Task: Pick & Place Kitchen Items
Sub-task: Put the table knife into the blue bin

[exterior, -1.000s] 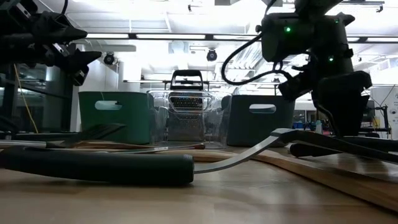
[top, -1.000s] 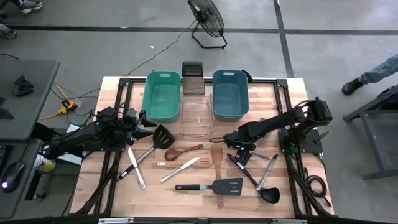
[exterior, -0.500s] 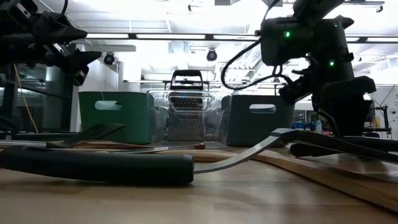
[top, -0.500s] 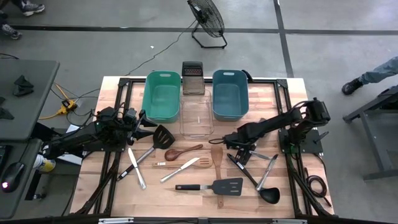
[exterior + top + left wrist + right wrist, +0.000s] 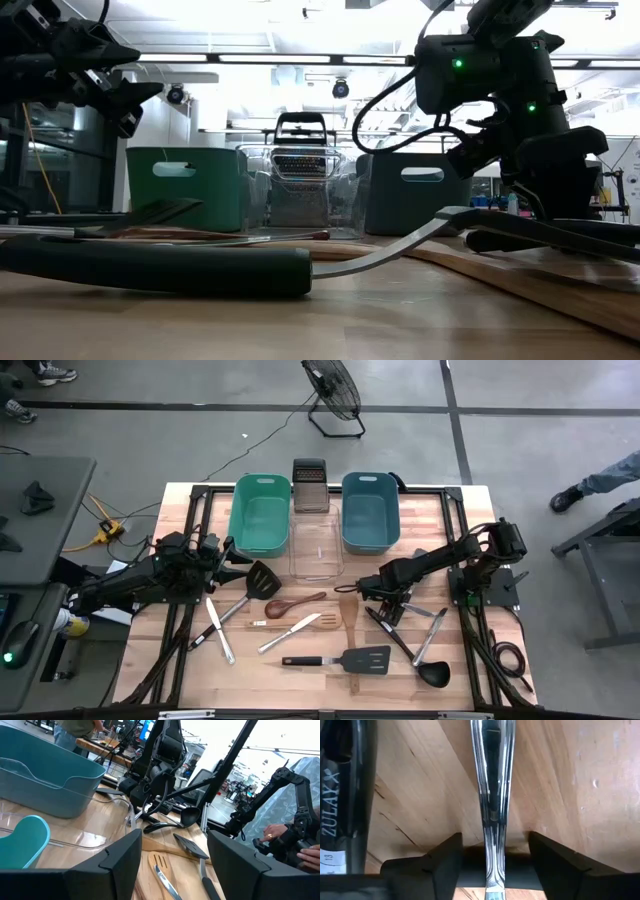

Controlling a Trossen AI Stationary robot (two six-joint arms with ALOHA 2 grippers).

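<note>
While our left gripper (image 5: 228, 555) waits with fingers spread wide by the counter's (image 5: 270, 670) left edge, near the black turner (image 5: 262, 577), our right gripper (image 5: 388, 603) sits low on the right side. Its fingers (image 5: 440, 857) are open, straddling a silver handle (image 5: 490, 785) lying flat on the wood, not yet closed on it. A black ladle (image 5: 408, 648) lies just beside. The other utensils are spread across the middle, before the tubs (image 5: 260, 512).
</note>
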